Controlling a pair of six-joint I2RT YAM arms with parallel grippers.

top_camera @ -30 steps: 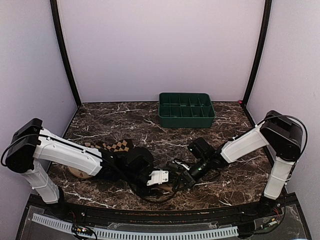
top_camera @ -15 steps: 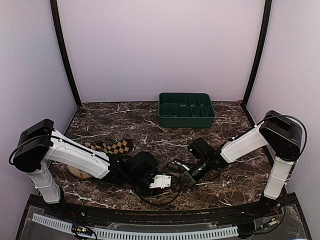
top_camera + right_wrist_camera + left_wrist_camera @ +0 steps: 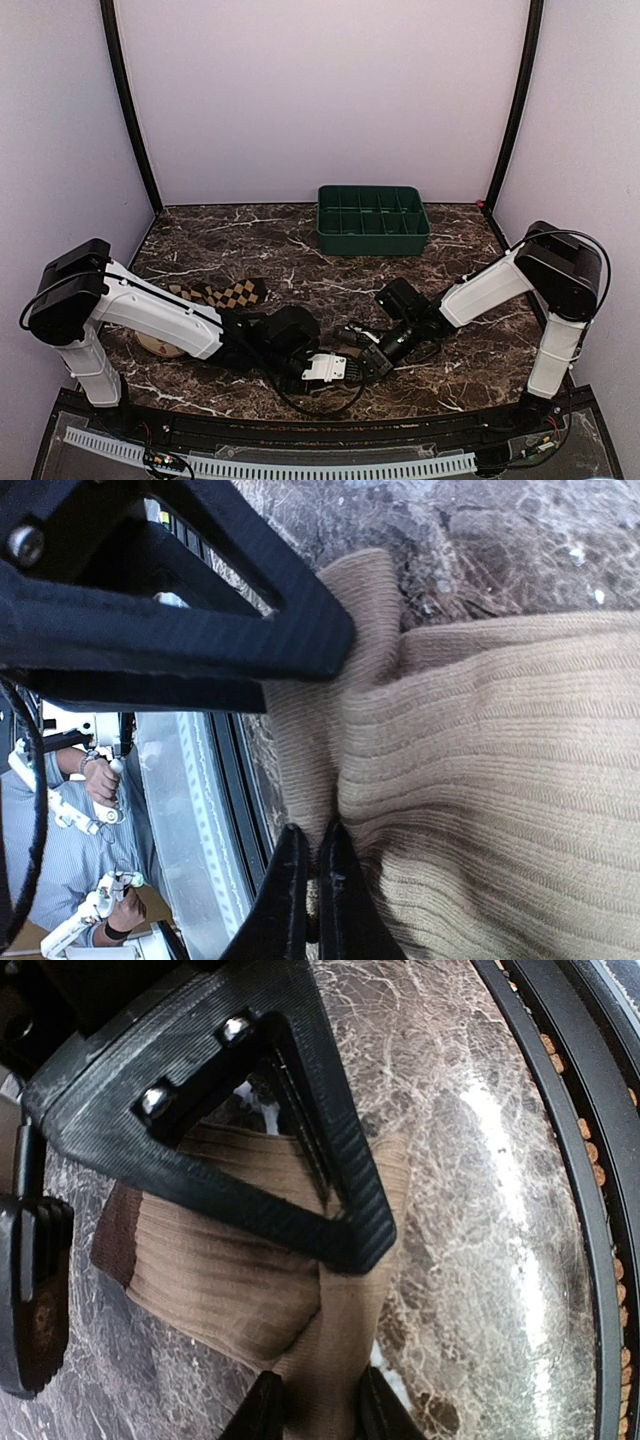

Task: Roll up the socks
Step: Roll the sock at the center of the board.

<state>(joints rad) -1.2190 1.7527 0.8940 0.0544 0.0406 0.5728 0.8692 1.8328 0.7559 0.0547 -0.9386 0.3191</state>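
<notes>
A plain tan-brown sock (image 3: 220,1280) lies bunched on the marble table near the front edge. My left gripper (image 3: 320,1415) is closing on a narrow strip of it. My right gripper (image 3: 312,900) is shut on a fold of the same sock (image 3: 500,780). In the top view both grippers, left (image 3: 345,368) and right (image 3: 368,360), meet over the sock and hide it. The right finger frame (image 3: 250,1140) lies across the sock in the left wrist view. A diamond-check sock (image 3: 228,293) lies flat behind the left arm.
A green compartment tray (image 3: 372,220) stands at the back centre. A round cream dish (image 3: 155,345) is partly under the left arm. The table's black front rail (image 3: 590,1210) runs close beside the sock.
The left arm's wrist has come down a little. The right arm has hardly moved. The left gripper is closing and the right stays pinched on the tan sock.
</notes>
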